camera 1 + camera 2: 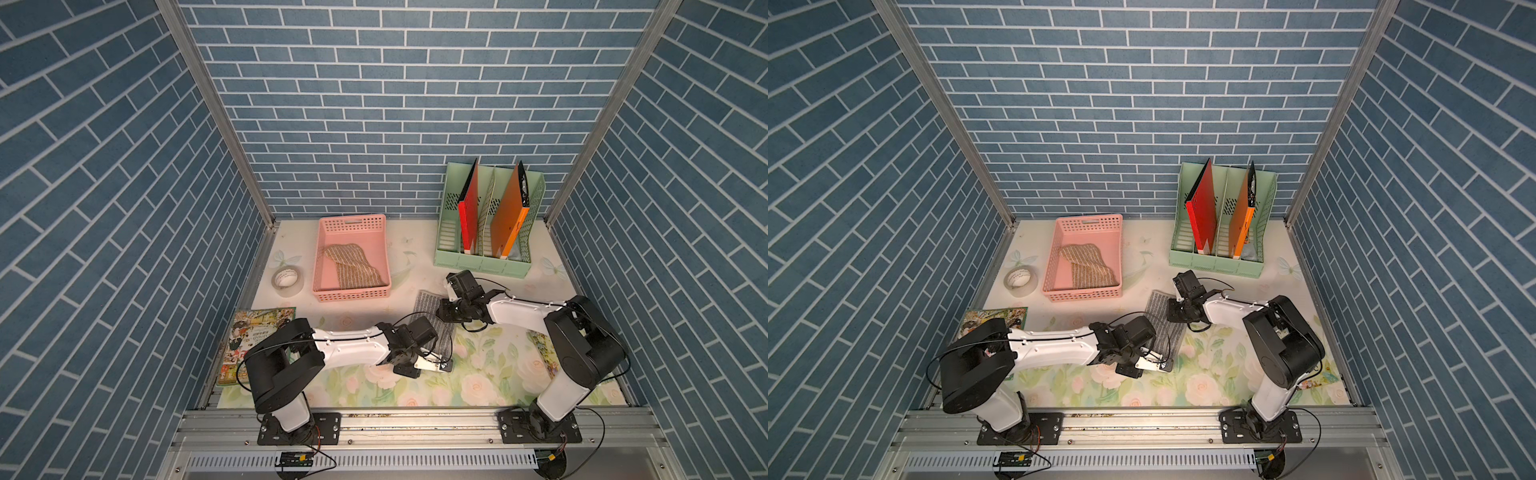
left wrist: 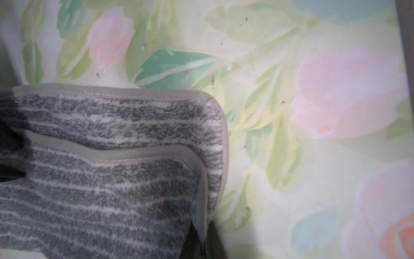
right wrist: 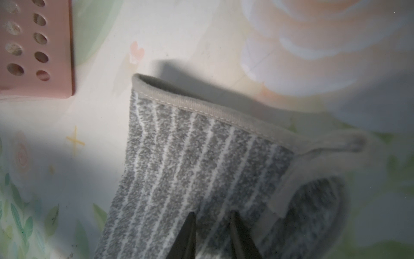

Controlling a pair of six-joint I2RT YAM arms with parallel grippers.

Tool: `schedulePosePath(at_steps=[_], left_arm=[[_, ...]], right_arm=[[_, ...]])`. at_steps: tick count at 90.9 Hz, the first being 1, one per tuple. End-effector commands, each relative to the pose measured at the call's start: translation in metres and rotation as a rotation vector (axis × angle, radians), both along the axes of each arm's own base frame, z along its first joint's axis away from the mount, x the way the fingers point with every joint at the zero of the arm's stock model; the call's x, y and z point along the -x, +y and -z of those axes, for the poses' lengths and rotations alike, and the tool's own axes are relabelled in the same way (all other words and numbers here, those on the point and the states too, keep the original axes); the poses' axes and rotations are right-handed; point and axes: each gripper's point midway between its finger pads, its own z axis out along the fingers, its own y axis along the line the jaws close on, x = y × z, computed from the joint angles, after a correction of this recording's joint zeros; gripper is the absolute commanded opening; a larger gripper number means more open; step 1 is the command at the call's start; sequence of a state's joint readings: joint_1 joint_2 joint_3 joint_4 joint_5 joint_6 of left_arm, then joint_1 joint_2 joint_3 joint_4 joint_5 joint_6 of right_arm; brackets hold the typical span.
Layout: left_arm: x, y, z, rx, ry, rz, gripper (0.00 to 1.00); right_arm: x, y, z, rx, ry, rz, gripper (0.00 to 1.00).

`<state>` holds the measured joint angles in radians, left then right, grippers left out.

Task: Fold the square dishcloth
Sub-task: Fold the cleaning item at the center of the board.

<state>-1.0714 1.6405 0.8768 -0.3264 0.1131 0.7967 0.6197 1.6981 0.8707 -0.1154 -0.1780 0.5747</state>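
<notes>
Item: grey striped dishcloth (image 1: 427, 300), at the centre of both top views, lying on the floral desk (image 1: 478, 376) as a narrow strip. It appears to be doubled once, since the left wrist view shows two hemmed edges (image 2: 143, 154) stacked and slightly out of line. Left gripper (image 2: 202, 237): clenched on the hem at the cloth's near corner, low in the middle of a top view (image 1: 443, 365). Right gripper (image 3: 214, 224): narrowed on a thickness of the cloth at its far right edge. The fabric rises toward it and the free corner casts a shadow on the desk. Surroundings: pink basket (image 1: 353, 222), upper left of the cloth, holding a beige striped cloth (image 1: 353, 266). Tape roll (image 1: 286, 281), left of the basket. Green file rack (image 1: 482, 266), upper right, with a red folder (image 1: 469, 208) and an orange folder (image 1: 509, 216) standing in it. Picture book (image 1: 253, 340), lower left, partly under the left arm. Hazards, as judged: the left pinch seems to take the upper hem only, so a lift could leave the lower layer behind and open the fold. The offset hems would carry their skew into the next fold. Unequal travel of the two arms could stretch or twist the strip, and the plush pile could slip from a shallow bite.
</notes>
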Motion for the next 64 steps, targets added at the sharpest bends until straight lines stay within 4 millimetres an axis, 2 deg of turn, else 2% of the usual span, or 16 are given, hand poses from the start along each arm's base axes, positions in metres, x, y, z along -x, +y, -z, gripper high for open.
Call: schedulePosePath(at_steps=[1, 15, 26, 35, 41, 49, 64], left_arm=[[0.013, 0.016, -0.008, -0.032, 0.052, -0.005, 0.09], [0.023, 0.02, -0.024, -0.003, 0.091, -0.015, 0.09], [0.027, 0.022, -0.026, 0.015, 0.101, -0.023, 0.1], [0.026, 0.024, -0.022, 0.009, 0.092, -0.03, 0.11], [0.025, 0.025, -0.019, 0.008, 0.091, -0.035, 0.12], [0.022, 0.022, -0.021, 0.019, 0.075, -0.038, 0.13], [0.02, 0.017, -0.034, 0.048, 0.06, -0.033, 0.14]], right_arm=[[0.006, -0.02, 0.02, 0.111, 0.042, -0.001, 0.28], [0.004, -0.014, 0.007, 0.102, 0.023, -0.037, 0.27], [-0.004, -0.004, -0.024, 0.062, -0.038, -0.055, 0.27], [-0.001, 0.013, -0.045, -0.039, -0.065, -0.067, 0.27], [0.009, 0.026, -0.045, -0.063, -0.06, -0.088, 0.27], [0.033, 0.043, -0.04, -0.107, -0.039, -0.133, 0.25], [0.068, 0.036, -0.024, -0.15, 0.0, -0.128, 0.25]])
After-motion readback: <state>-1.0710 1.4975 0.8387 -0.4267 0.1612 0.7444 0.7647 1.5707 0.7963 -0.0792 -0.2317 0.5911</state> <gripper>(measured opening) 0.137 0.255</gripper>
